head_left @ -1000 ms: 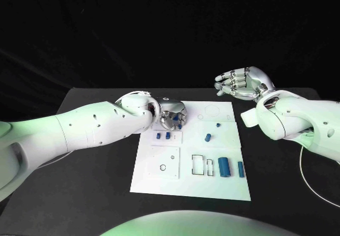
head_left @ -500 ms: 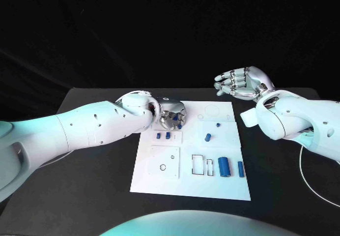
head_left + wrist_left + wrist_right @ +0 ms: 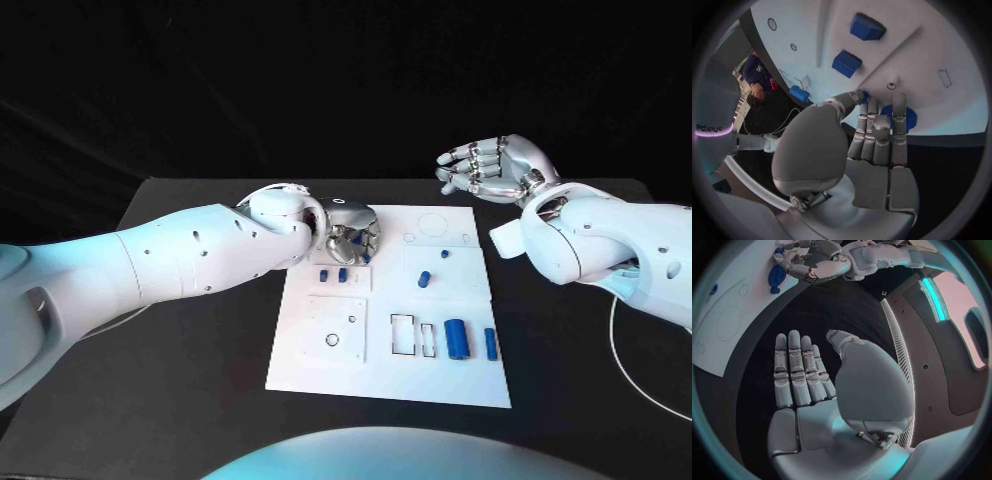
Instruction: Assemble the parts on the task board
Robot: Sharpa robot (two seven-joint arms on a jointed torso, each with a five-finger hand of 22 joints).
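Right now, black counter (image 3: 188,350) carries white task board (image 3: 389,375) at centre. Left robot hand (image 3: 346,235) sits low over board's far left corner, fingers (image 3: 879,130) bent down against a round blue part (image 3: 907,117); whether it grips the part, can't tell. Right robot hand (image 3: 490,168) is raised off board's far right, fingers apart, holding nothing. Other blue parts lie on board: big cylinder (image 3: 457,339), slim bar (image 3: 490,344) just beside it, small block (image 3: 424,279) mid-board.
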